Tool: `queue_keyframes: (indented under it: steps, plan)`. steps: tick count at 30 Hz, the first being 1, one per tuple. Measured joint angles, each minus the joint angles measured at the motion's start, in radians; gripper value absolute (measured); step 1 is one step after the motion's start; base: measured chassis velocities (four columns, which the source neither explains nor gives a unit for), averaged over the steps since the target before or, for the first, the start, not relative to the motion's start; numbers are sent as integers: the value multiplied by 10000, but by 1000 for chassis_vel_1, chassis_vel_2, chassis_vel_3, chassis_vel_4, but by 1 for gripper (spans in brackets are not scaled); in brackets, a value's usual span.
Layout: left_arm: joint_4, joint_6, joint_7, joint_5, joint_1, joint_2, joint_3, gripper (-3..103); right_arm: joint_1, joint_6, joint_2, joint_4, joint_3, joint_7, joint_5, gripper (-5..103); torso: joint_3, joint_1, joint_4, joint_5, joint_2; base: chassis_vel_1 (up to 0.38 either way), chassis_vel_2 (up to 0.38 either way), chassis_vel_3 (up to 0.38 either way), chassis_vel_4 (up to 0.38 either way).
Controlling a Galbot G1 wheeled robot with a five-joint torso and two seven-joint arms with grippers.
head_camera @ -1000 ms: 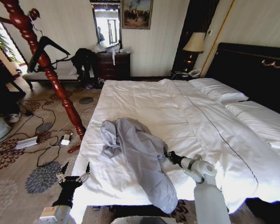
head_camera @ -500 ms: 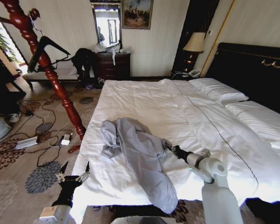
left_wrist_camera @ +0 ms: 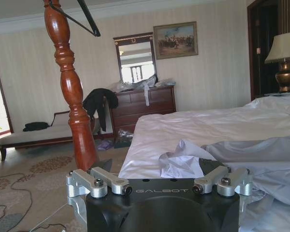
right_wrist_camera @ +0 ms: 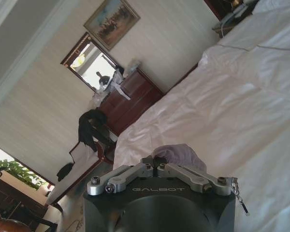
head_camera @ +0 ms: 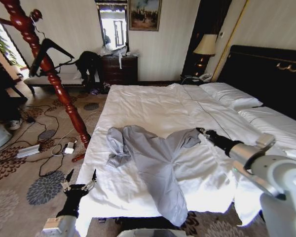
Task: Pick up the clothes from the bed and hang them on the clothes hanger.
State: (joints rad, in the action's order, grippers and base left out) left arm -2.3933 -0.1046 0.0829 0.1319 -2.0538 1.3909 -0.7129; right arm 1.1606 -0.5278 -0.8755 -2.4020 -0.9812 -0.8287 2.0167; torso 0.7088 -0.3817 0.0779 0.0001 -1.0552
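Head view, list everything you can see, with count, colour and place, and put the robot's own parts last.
Shirt: one, pale grey-blue, spread on the near part of the bed, one end pinched by the right gripper.
Bed: one, white duvet, black headboard, right of centre.
Pillows: two, white, by the headboard.
Hanger: one, black, up on the wooden pole.
Wooden pole: one, red-brown, left of the bed.
Black garment: one, draped beside the dresser.
Dresser: one, dark wood, far wall.
Lamp: one, cream shade, by the headboard.
Cables: several, on the patterned carpet, left.
Right gripper: shut on the shirt, over the bed.
Left gripper: open, low at the bed's near left corner.
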Motion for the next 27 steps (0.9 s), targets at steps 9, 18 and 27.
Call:
queue_keyframes:
  steps: [9,18,27]
  plan:
    - [-197,150,24,351,69,-172,-224,100,-1619,661,2405,645,-582,50,1227,0,1,0,-1,-1,0,0,0,0,0]
    - [-209,199,28,478,201,-247,-245,100,-3411,817,5847,2602,-1423,262,2995,0,1,-1,-1,0,1,0,0,0,0]
    - [-154,348,73,653,405,-514,-188,100,-4787,658,8336,4800,-1981,779,3774,0,0,0,1,0,1,0,0,0,0]
